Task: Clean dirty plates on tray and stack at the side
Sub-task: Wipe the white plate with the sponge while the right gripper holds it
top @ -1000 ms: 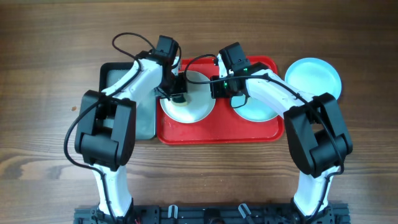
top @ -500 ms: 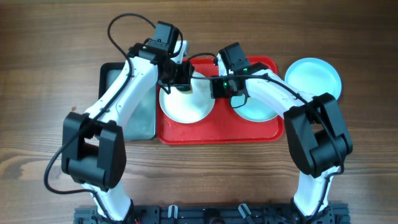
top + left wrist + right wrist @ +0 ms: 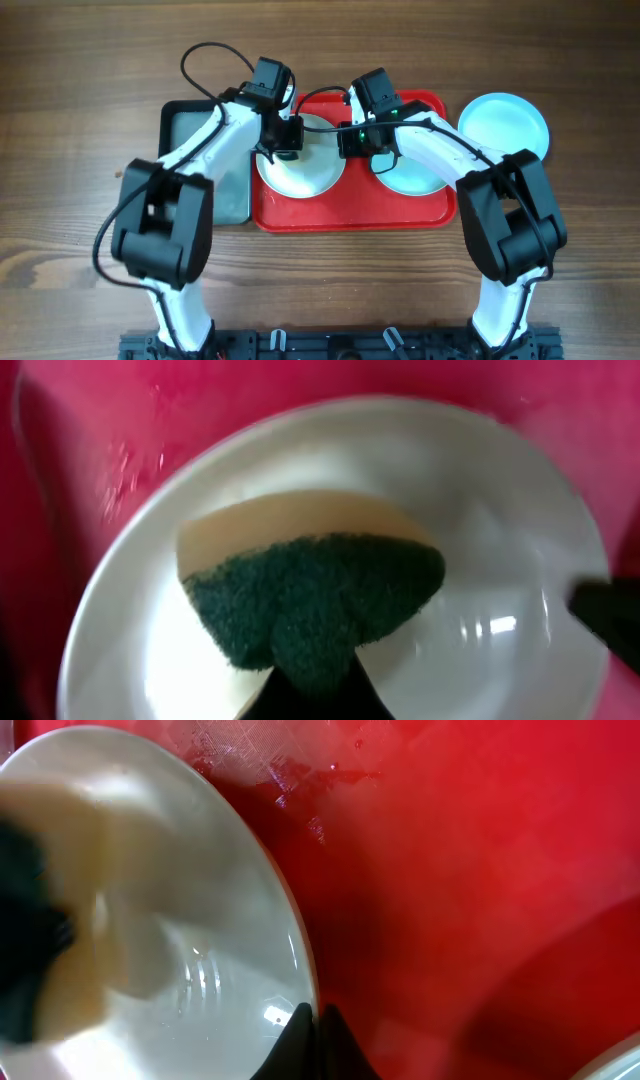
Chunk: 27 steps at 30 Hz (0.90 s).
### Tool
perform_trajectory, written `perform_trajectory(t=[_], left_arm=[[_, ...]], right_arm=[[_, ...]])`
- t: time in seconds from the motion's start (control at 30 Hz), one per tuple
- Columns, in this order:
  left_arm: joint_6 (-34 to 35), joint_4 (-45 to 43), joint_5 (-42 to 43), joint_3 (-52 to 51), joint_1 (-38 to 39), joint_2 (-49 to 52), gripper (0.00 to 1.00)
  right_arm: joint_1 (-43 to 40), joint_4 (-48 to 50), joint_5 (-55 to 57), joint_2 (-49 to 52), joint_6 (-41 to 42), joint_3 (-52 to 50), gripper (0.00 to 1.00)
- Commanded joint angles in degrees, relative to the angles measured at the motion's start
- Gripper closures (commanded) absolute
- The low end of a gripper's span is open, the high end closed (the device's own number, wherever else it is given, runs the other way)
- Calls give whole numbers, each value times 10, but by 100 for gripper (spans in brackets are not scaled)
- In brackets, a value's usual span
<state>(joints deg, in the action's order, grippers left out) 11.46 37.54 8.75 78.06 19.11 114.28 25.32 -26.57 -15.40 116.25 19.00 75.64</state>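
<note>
Wood table (image 3: 80,100): left gripper (image 3: 285,140), clenched on sponge (image 3: 315,600), back from 12 o'clock to white plate (image 3: 300,172) centre; right gripper (image 3: 308,1025) pinching its rim; scrub ongoing

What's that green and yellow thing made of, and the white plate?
The sponge looks like soft yellow foam with a rough, fuzzy green scrubbing layer. The white plate is probably plastic: smooth and glossy, with lights reflecting off it.

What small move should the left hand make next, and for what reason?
Probably a short wiping stroke. The left hand grips a yellow sponge with green scouring face over the round white plastic plate, and the right hand pinches that plate's rim, seemingly steadying it on the large red plastic tray.
</note>
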Motion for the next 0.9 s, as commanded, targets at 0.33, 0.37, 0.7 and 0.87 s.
perform_trajectory(t=[0.33,0.37,0.7,0.87], left_arm=[[44,-53,209,-4,0,76,95],[44,-52,215,-4,2,76,95],[44,2,244,1,2,24,96],[44,17,204,26,-40,-119,96]], right_arm=[[2,13,-42,-14,-54,4,96],[2,14,-42,-14,-53,4,96],[2,15,-42,-14,-53,4,96],[2,14,-42,-14,-53,4,94]])
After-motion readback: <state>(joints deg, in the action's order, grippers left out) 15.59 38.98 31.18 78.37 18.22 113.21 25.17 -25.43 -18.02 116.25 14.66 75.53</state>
